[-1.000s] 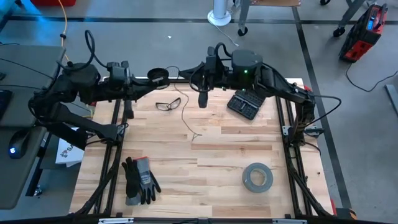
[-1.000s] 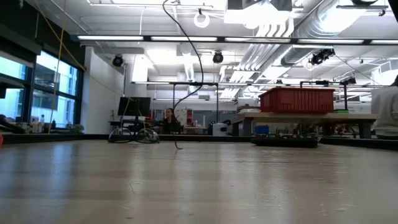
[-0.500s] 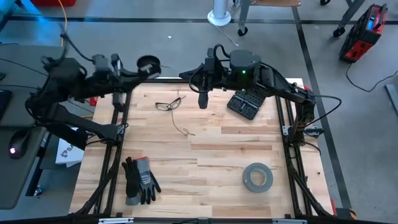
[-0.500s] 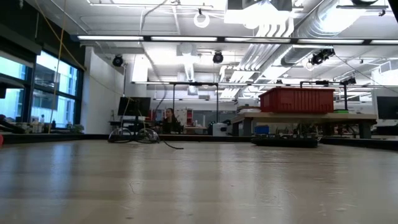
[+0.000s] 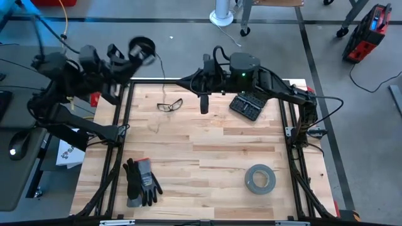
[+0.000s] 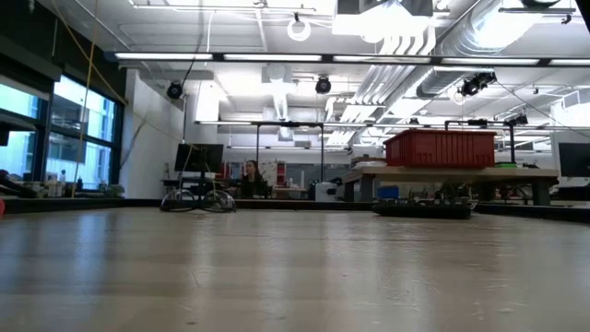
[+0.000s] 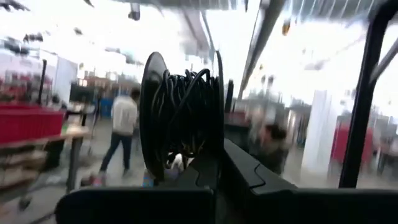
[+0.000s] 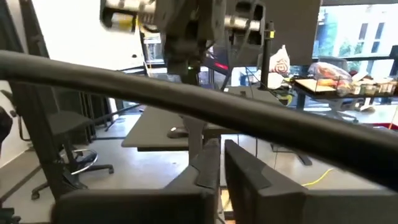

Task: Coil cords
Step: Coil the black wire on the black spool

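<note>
The cord's small round black spool (image 5: 142, 48) is up in the air beyond the table's far left corner, with my left gripper (image 5: 130, 55) shut on it. In the left wrist view the spool (image 7: 181, 115) stands on edge with dark cord wound on it. A thin loose tail of the cord (image 5: 162, 94) hangs from the spool down to the table, and its end (image 5: 153, 127) lies on the wood. My right gripper (image 5: 186, 80) points level toward the table's left, over the far edge. It is shut and holds nothing (image 8: 221, 155). My left gripper holds the spool by the rim of one flange (image 7: 219, 134), which runs down between the two fingers (image 7: 208, 171). The fingers slant upward from the table's left side. The spool is lifted clear and stands on edge above the fingertips, and the cord's tail hangs slack below it.
On the table lie safety glasses (image 5: 169, 105), a black case (image 5: 249, 105), a grey tape roll (image 5: 260, 179) and dark gloves (image 5: 142, 181). Black frame rails (image 5: 119, 125) run along the table's sides and far edge. People show in the room behind.
My left gripper has risen and tipped upward, carrying the spool toward the far left, beyond the table's far edge. The cord no longer runs past my right gripper. Its loose tail has been dragged along the table toward the left edge.
</note>
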Motion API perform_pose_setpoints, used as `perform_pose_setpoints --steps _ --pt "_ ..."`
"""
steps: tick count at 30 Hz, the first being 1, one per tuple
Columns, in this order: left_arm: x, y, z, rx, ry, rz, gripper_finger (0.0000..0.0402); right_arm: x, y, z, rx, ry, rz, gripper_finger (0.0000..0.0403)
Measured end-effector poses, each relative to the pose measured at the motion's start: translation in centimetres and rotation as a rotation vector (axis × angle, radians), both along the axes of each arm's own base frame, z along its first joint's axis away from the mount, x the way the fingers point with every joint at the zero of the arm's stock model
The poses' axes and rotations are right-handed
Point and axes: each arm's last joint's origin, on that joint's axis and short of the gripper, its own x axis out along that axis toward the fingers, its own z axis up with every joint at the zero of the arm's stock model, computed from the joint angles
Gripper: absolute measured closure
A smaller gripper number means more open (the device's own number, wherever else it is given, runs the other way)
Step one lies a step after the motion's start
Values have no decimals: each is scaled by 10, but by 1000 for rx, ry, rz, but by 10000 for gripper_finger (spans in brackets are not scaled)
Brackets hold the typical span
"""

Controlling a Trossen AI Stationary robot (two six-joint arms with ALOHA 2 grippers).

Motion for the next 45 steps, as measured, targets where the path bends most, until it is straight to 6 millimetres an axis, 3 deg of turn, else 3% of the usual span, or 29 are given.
perform_pose_setpoints --steps 7,11,18,33,36,42,45 --pt "1 0 12 -23 -144 -5 401 12 16 -6 -70 -19 34 288" --pt "5 0 11 -45 -153 -16 401 17 16 -7 -155 -36 -83 230" --pt "12 -1 11 -64 -159 -20 401 23 13 -7 -144 -90 -114 210" --pt "20 -1 12 -65 -190 -21 401 33 11 -19 -104 -43 -159 224" --pt "21 -1 12 -65 -190 -20 401 33 11 -20 -121 -32 -164 260" --pt "20 -1 13 -70 -203 -24 401 33 11 -19 -125 -38 -165 368" --pt "20 -1 13 -70 -202 -24 401 33 11 -19 -127 -45 -157 387"
